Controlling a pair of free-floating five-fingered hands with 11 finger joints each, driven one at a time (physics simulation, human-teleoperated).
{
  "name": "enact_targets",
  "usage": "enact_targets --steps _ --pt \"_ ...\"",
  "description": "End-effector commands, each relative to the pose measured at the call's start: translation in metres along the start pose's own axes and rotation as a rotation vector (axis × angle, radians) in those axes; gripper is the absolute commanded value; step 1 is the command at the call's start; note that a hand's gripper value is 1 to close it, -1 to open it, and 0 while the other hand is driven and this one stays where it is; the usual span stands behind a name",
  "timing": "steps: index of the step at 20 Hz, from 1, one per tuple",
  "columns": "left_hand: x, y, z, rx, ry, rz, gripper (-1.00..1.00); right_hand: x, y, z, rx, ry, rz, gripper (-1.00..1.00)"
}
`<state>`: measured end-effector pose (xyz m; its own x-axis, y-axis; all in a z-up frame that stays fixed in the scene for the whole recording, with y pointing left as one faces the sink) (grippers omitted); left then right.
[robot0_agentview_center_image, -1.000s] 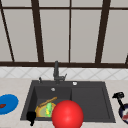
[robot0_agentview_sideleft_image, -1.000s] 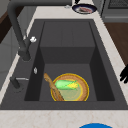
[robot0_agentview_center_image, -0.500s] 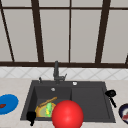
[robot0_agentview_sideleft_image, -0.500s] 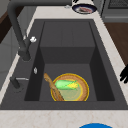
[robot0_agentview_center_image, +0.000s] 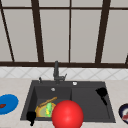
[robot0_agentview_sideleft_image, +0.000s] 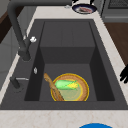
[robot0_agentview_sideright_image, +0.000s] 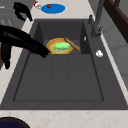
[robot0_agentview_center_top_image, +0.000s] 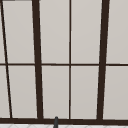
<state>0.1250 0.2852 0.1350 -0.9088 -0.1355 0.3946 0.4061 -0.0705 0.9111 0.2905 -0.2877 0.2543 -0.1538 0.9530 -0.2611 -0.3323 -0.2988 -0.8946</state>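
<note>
Right side view: the right hand (robot0_agentview_sideright_image: 23, 42) hangs over the sink's (robot0_agentview_sideright_image: 15, 82) shallow right basin, fingers stretched out straight and holding nothing, tips far from the yellow bowl (robot0_agentview_sideright_image: 51, 48).
Bowl's place: in the sink's deeper left basin, toward the front, with a green vegetable (robot0_agentview_sideright_image: 62, 45) lying in it and a wooden spoon (robot0_agentview_sideright_image: 72, 44) leaning across its rim.
Left hand: the left hand (robot0_agentview_center_image: 31, 117) floats at the sink's front-left corner; whether it is wide or closed I cannot tell.
Risk: I'd worry that those straight fingers, if they came in low, could catch the bowl's rim and tip it, spilling the vegetable.
Second risk: the spoon looks loosely propped, so a nudge might send it sliding.
In the way: the red ball (robot0_agentview_center_image: 67, 115) is near the front camera, not at the sink, and only blocks the view.
Around: the faucet (robot0_agentview_center_image: 56, 72) at the back edge; a blue plate (robot0_agentview_center_image: 8, 103) on the counter's left end, a dark plate (robot0_agentview_center_image: 124, 113) at its right end.
</note>
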Motion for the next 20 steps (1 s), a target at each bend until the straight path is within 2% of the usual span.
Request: enact_targets --steps 1,9,17,20 --pt "0.000 0.000 0.000 0.000 0.000 0.000 0.00 0.026 -0.010 -0.001 -0.098 0.019 -0.025 -1.00" --pt "0.000 0.000 0.000 0.000 0.000 0.000 0.00 0.074 -0.034 -0.012 -0.266 0.023 0.030 -1.00" --pt "0.000 0.000 0.000 0.000 0.000 0.000 0.00 0.114 -0.060 -0.024 -0.448 0.020 0.058 -1.00" --pt "0.000 0.000 0.000 0.000 0.000 0.000 0.00 0.124 -0.071 -0.035 -0.492 0.010 0.050 -1.00"
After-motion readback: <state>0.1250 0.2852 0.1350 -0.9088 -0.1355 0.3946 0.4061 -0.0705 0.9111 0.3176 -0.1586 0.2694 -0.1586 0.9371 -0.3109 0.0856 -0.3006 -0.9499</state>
